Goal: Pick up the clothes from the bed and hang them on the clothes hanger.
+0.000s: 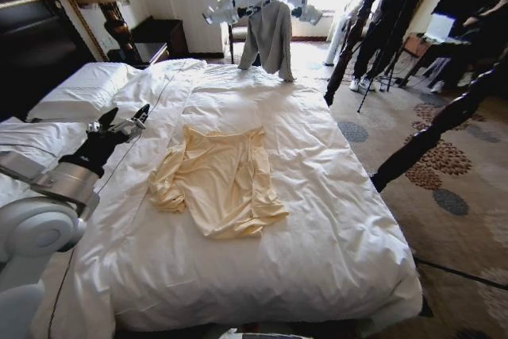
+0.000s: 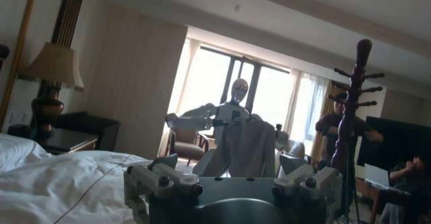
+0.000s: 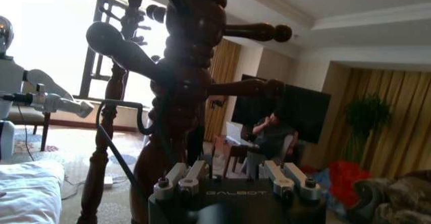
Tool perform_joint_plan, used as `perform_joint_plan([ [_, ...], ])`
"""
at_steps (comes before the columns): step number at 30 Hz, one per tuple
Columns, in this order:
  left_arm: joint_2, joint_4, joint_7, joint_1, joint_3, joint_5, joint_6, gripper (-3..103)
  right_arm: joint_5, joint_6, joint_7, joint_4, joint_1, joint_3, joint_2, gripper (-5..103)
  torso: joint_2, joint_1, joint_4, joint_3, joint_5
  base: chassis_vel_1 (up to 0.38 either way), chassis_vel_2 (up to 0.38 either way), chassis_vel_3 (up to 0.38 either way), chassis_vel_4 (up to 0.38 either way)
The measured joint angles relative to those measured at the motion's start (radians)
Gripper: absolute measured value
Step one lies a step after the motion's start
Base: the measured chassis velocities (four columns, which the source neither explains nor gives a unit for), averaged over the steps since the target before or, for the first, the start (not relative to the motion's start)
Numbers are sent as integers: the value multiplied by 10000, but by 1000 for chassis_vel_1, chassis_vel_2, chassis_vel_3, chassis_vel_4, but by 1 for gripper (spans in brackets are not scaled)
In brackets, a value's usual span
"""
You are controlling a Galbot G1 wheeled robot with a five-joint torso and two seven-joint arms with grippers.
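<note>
Two shirts (image 1: pixel 220 180), one bed (image 1: pixel 333 220).

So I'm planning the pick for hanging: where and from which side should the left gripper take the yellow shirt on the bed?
Probably at the collar and shoulder edge of the shirt, which lies toward the far side of the bed. It lies flat with sleeves bunched, so come from above and pinch a raised fold there. The left gripper, open, hovers over the bed's left side.
</note>
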Motion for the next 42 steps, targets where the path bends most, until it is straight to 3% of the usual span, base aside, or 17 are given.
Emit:
perform_joint_plan([
  [1, 0, -6, -1, 0, 1, 0, 3, 100, 179, -11, -17, -81, -6, 0, 14, 33, 0, 0, 0, 0, 3, 0, 0, 0, 0],
  [3, -3, -16, -2, 15, -6, 0, 7, 100, 1305, -165, -17, -383, -12, 0, 93, 44, 0, 0, -1, 0, 3, 0, 0, 0, 0],
  [4, -3, -16, -2, 15, -6, 0, 7, 100, 1305, -165, -17, -383, -12, 0, 93, 44, 0, 0, -1, 0, 3, 0, 0, 0, 0],
  [6, -23, -16, 5, 82, -55, 0, 3, 100, 2312, -303, -68, -658, -6, -44, 184, 54, 0, 0, 0, 0, -4, 0, 0, 0, 0],
  [8, -24, -17, 26, 120, -82, 0, -21, 100, 2717, -329, -226, -907, -6, -76, 290, 65, 0, 0, 3, 0, -2, 0, 0, 0, 0],
  [9, -24, -17, 26, 120, -82, 0, -21, 100, 2717, -329, -226, -907, -6, -76, 290, 65, 0, 0, 3, 0, -2, 0, 0, 0, 0],
  [12, -28, 6, 52, 119, -67, 0, -33, 100, 2827, -337, -338, -1024, -6, -82, 416, 82, 0, 1, 0, 0, 2, 0, 0, 0, 0],
  [16, -32, 59, 79, 122, -36, 11, -47, 100, 2774, -317, -337, -893, 1, -81, 468, 86, 0, 0, 0, 0, -2, 0, 0, 0, 0],
  [19, -1, 199, 189, 118, -6, 23, -74, 100, 2521, -273, -352, -895, -3, -80, 613, 99, 0, 0, 2, 0, -8, 0, 0, 0, 0],
  [24, 45, 304, 267, 81, 11, 25, -95, 100, 2277, -219, -365, -1003, -7, -80, 743, 100, 0, 1, 1, 1, 5, 0, 0, 0, 0],
  [38, -10, 442, 308, -27, 123, 21, -156, 100, 2171, -194, -557, -1098, -62, -205, 891, 101, 0, 0, 1, 0, -5, 0, 0, 0, 0],
  [42, -41, 485, 305, -57, 162, 20, -160, 100, 2171, -189, -558, -1049, -65, -219, 935, 86, 0, 0, 1, 1, -3, 0, 0, 0, 0],
])
